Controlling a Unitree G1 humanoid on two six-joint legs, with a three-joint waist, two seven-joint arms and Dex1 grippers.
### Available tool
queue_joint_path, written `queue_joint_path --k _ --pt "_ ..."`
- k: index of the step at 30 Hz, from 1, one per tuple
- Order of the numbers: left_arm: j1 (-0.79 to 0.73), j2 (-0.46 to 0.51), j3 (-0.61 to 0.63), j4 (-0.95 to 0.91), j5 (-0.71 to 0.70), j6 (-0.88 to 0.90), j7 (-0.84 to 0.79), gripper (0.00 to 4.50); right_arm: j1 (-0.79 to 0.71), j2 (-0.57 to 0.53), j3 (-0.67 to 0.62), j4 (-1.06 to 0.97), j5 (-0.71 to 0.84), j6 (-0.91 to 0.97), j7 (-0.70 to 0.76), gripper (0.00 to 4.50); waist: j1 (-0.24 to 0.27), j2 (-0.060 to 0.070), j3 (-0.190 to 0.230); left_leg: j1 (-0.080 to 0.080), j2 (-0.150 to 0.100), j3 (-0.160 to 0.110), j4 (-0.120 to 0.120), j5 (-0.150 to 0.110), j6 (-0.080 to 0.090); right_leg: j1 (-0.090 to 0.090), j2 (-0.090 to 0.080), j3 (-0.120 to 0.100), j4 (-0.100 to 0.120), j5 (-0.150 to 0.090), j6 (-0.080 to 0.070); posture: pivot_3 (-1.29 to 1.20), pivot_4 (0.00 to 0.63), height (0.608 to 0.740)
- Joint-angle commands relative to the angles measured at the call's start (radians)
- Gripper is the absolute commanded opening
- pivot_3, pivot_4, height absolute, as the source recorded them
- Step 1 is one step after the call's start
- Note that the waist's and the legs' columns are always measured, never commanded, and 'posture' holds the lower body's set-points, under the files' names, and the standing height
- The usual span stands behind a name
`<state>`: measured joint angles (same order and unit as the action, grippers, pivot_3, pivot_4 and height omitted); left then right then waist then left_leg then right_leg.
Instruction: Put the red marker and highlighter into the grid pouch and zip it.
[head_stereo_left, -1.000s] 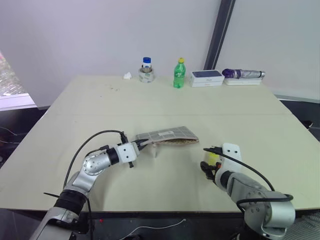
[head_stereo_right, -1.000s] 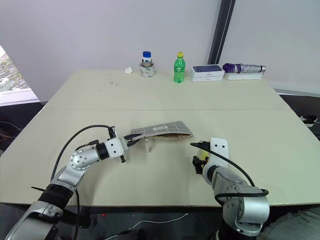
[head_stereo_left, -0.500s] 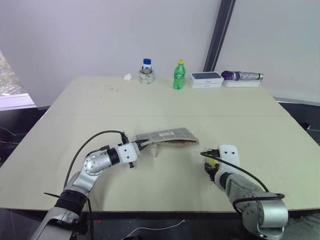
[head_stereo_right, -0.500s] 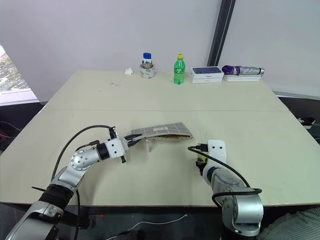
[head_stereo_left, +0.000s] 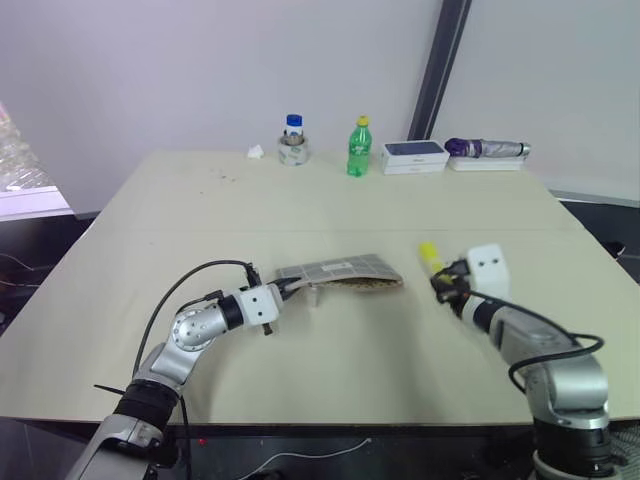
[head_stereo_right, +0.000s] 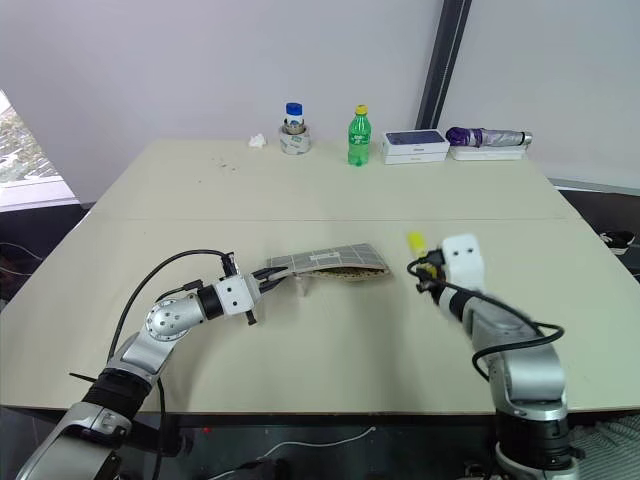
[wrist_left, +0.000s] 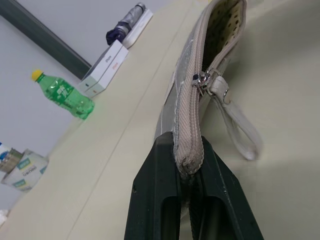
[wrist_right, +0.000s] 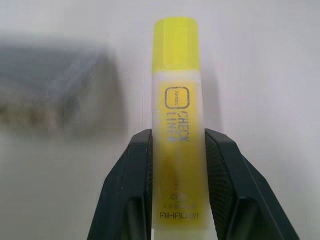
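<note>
The highlighter (wrist_right: 176, 125) stood clamped between the right gripper's (head_stereo_left: 446, 282) fingers, raised off the worktop (head_stereo_left: 330, 210), its capped end jutting past the fingertips. The pouch (head_stereo_left: 340, 272) lay toward the robot's left of it, its open mouth (zip pull (wrist_left: 201, 80) drawn back) facing the highlighter. The left gripper's (wrist_left: 189, 165) fingers were pinched together on the pouch's closed end, holding it up.

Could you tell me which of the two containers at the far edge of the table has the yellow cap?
The green bottle, standing right of the blue-capped jar, has the yellow cap; the jar is shorter and white-bodied.
</note>
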<state>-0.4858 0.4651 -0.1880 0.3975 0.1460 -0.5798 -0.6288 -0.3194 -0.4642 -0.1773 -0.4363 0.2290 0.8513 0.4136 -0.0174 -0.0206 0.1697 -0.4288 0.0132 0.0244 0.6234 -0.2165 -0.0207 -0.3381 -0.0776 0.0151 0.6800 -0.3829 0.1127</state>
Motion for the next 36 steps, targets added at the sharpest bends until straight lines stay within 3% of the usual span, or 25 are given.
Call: queue_joint_path --k 1,3,6,12,26,36 --pt "-0.024 -0.010 -0.009 -0.010 0.004 -0.015 0.007 0.00 0.013 -0.071 0.131 -0.085 0.003 -0.181 0.145 0.85 -0.002 0.000 0.000 0.000 0.000 0.000 0.000 0.000 0.000 0.000 0.000 0.000 0.000 0.000 0.000 0.00 0.150 0.740" --pt "-0.034 -0.011 -0.012 -0.004 0.006 -0.019 0.005 0.00 0.021 -0.102 0.168 -0.096 0.008 -0.202 0.185 0.85 0.000 -0.001 0.000 0.000 0.001 0.000 0.000 0.000 0.000 0.000 0.001 0.000 0.000 0.000 0.000 0.00 0.150 0.740" --pt "-0.051 -0.011 -0.014 0.012 0.007 -0.024 0.010 0.00 0.069 -0.241 0.263 -0.071 -0.100 -0.333 0.274 0.85 0.011 -0.001 0.000 0.000 0.000 0.000 0.002 0.000 0.000 0.002 -0.001 -0.001 -0.001 0.000 0.000 0.00 0.150 0.740" --pt "-0.070 -0.005 -0.011 0.030 0.002 -0.035 0.009 0.00 0.063 -0.365 0.266 0.061 -0.205 -0.564 0.323 0.85 0.006 -0.001 0.001 0.000 0.000 0.000 0.005 -0.001 0.001 0.003 -0.001 -0.001 -0.001 0.000 0.000 0.00 0.150 0.740" --pt "-0.072 -0.011 -0.020 0.023 0.006 -0.035 0.006 0.00 0.101 -0.336 0.218 0.090 -0.153 -0.638 0.369 0.85 0.007 -0.001 0.001 0.000 0.000 0.000 0.006 -0.001 0.001 0.004 -0.001 -0.001 -0.001 0.000 0.000 0.00 0.150 0.740" --pt "-0.095 -0.011 -0.020 -0.007 -0.010 -0.046 -0.014 0.00 0.044 -0.347 0.269 0.179 -0.271 -0.632 0.347 0.85 0.007 -0.001 0.001 0.000 0.000 0.000 0.006 -0.001 0.001 0.003 -0.001 -0.001 -0.001 0.000 0.000 0.00 0.150 0.740"
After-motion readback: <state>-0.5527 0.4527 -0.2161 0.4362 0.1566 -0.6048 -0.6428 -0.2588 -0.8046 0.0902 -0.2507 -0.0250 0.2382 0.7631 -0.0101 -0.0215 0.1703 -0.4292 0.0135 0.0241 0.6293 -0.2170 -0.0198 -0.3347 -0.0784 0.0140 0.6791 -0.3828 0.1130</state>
